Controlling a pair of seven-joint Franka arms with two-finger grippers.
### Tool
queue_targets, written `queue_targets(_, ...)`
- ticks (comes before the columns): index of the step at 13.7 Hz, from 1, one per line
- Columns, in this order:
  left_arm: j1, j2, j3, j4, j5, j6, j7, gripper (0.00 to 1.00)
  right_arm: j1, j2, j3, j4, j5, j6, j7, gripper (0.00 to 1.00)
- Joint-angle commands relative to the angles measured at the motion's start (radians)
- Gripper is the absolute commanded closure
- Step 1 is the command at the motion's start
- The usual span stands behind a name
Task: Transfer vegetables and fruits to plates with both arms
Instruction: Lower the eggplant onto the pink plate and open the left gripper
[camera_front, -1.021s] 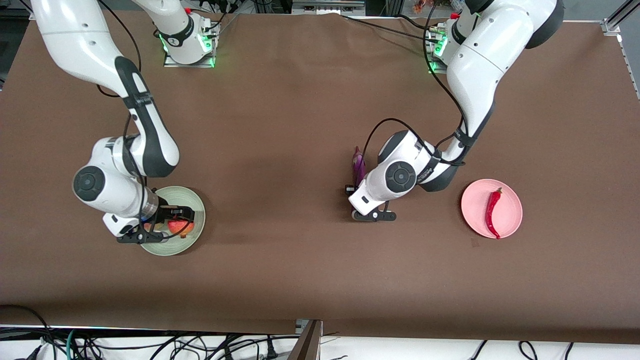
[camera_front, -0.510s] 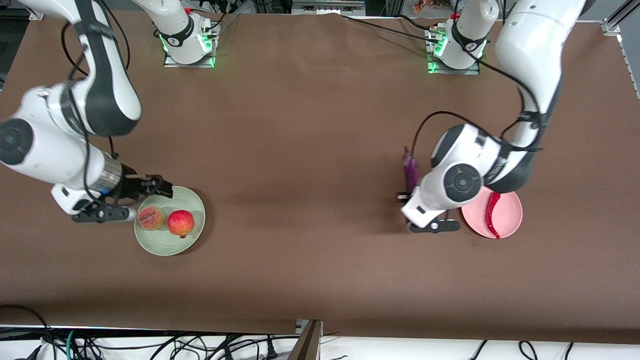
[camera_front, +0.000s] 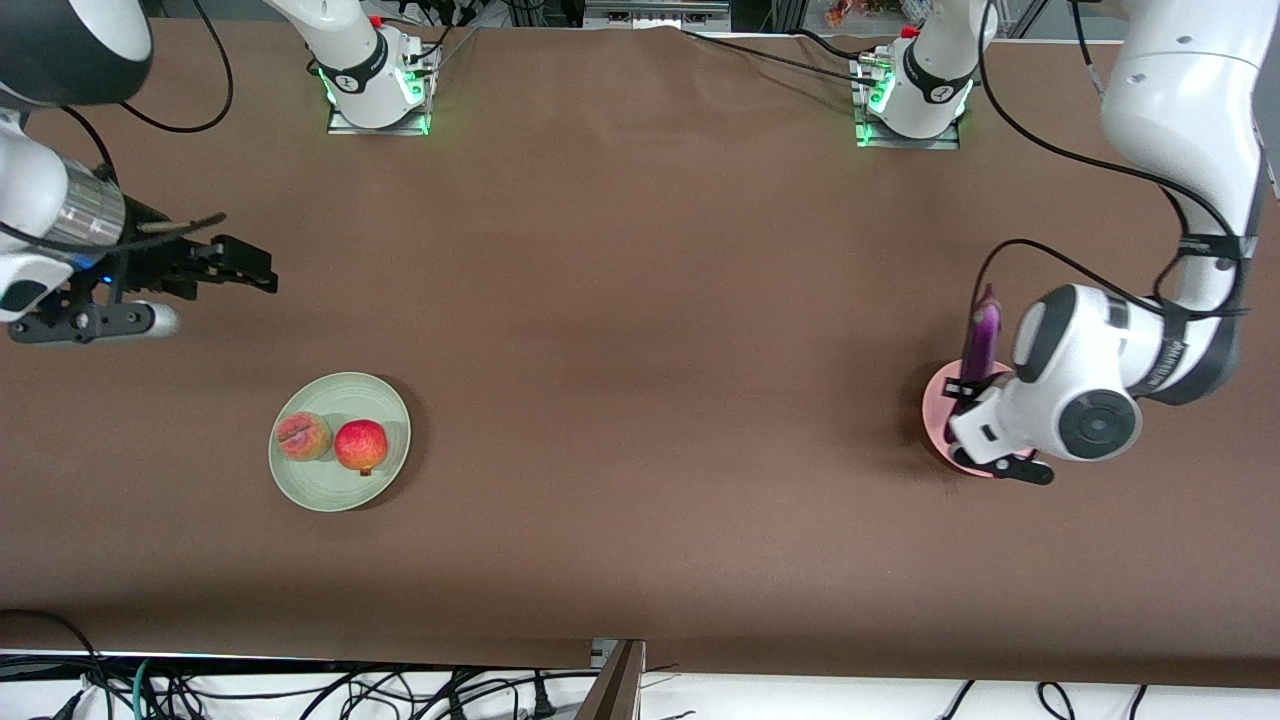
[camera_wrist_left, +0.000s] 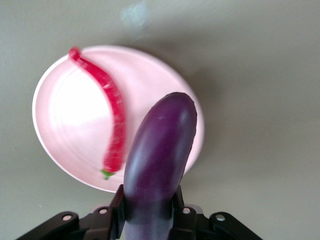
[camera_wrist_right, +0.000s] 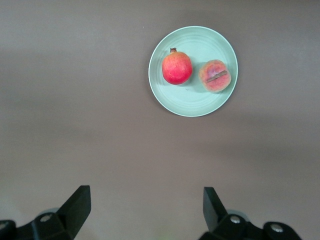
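Purple eggplant (camera_wrist_left: 159, 155) clamped in left gripper (camera_wrist_left: 147, 212) above pink plate (camera_wrist_left: 65, 125) (chili pepper (camera_wrist_left: 107, 107) aboard); right gripper (camera_wrist_right: 145, 210) gapes wide.

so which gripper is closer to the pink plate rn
Left. The left gripper, shut on the eggplant, hangs right over the pink plate. The right gripper is open, up over bare table at the right arm's end.

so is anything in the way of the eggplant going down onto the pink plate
No, not even the chili pepper, already lying across the pink plate. The eggplant, held in the left gripper, hangs over the bare part of the plate beside it; nothing intervenes.
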Motion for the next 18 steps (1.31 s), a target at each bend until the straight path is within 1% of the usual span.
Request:
queue_targets(1, 0.005, 0.031, -0.009, -0.022, 0.022, 0.020, 0.032, 0.92, -0.004, -0.003, -0.001, 0.016, -0.017, -0.023, 0.014, 0.01)
queue_targets(2, 0.003, 0.038, -0.005, -0.022, 0.022, 0.026, 0.029, 0.53, -0.004, -0.001, -0.001, 0.016, -0.020, -0.023, 0.014, 0.00)
queue_targets(3, 0.002, 0.038, 0.001, -0.017, 0.036, 0.038, 0.029, 0.02, -0.004, -0.001, -0.001, 0.014, -0.031, -0.023, 0.014, 0.01)
queue_targets(4, 0.002, 0.036, 0.003, -0.014, 0.044, 0.044, 0.029, 0.00, -0.004, -0.001, -0.001, 0.014, -0.034, -0.024, 0.014, 0.01)
queue_targets(6, 0.002, 0.027, 0.003, -0.002, 0.042, 0.043, 0.029, 0.00, -0.004, -0.001, 0.000, 0.014, -0.034, -0.023, 0.012, 0.01)
queue_targets(8, 0.003, -0.005, -0.005, 0.032, 0.033, 0.041, 0.032, 0.00, -0.003, 0.000, 0.000, 0.016, -0.036, -0.023, 0.012, 0.01)
queue_targets(10, 0.002, -0.086, -0.024, 0.076, 0.006, 0.037, 0.026, 0.00, -0.003, 0.000, 0.000, 0.016, -0.040, -0.021, 0.011, 0.01)
queue_targets(11, 0.002, -0.141, -0.031, 0.102, -0.048, 0.037, 0.020, 0.00, -0.001, 0.000, 0.000, 0.017, -0.046, -0.021, 0.011, 0.01)
queue_targets(12, 0.003, -0.175, -0.031, 0.131, -0.079, 0.032, 0.020, 0.00, -0.001, 0.002, 0.000, 0.017, -0.048, -0.021, 0.009, 0.01)
queue_targets(13, 0.003, -0.212, -0.032, 0.147, -0.087, 0.014, 0.020, 0.00, -0.001, 0.004, 0.000, 0.017, -0.048, -0.018, 0.006, 0.01)
queue_targets(15, -0.007, -0.292, -0.038, 0.149, -0.074, -0.060, 0.006, 0.00, -0.003, 0.005, 0.000, 0.019, -0.048, -0.016, 0.002, 0.01)
queue_targets(18, -0.006, -0.399, -0.038, 0.153, -0.077, -0.141, -0.162, 0.00, -0.004, 0.004, 0.000, 0.019, -0.048, -0.016, -0.001, 0.01)
